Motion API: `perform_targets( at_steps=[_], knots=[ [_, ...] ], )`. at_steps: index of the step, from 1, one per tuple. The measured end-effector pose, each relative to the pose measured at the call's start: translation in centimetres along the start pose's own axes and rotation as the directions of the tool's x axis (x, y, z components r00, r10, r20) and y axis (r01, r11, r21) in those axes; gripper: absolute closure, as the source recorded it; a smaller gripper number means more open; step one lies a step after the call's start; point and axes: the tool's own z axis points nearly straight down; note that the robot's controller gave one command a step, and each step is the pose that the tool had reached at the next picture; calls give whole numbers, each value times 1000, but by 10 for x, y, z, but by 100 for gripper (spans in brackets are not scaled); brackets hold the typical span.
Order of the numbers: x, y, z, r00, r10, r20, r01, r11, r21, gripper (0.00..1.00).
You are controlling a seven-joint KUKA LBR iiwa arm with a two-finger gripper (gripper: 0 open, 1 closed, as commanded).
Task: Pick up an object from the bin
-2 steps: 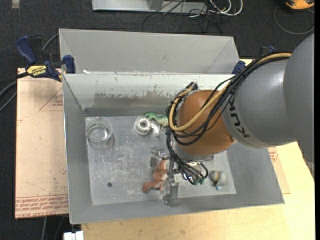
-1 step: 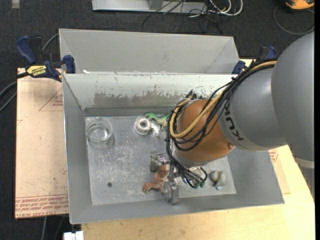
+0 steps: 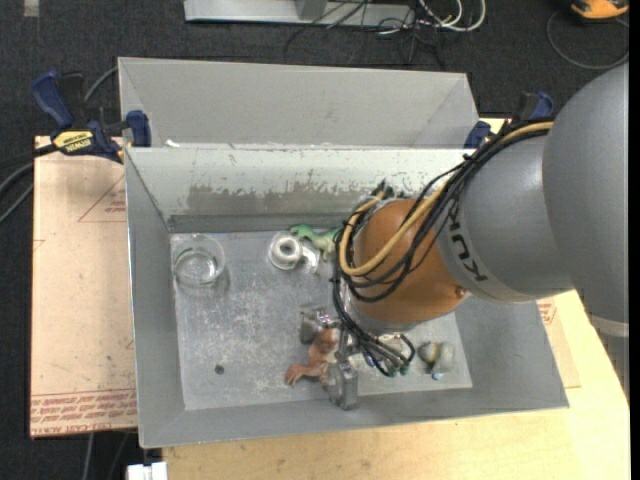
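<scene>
Low over the front part of the grey bin (image 3: 240, 338), the gripper (image 3: 340, 380) hangs under the arm's orange wrist cover (image 3: 400, 268), just beside a small reddish-brown thing (image 3: 320, 343) of irregular shape that lies on the floor near the front wall. Whether the gripper is open or closed cannot be told, and nothing can be made out in its grasp. By my judgement the approach is made while the grasp and lift are left; a clear cup (image 3: 197, 265), a silvery roll (image 3: 287, 251) and a small pale thing (image 3: 435, 356) lie well apart, untouched.
</scene>
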Motion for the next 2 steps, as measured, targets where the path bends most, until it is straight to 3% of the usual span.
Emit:
perform_targets(
  at_steps=[1,2],
  knots=[
    [-2,-2,-3,1000,19,-5,-19,1000,-1,0],
    [-15,-3,2,993,-115,2,115,993,-1,100]
  ],
)
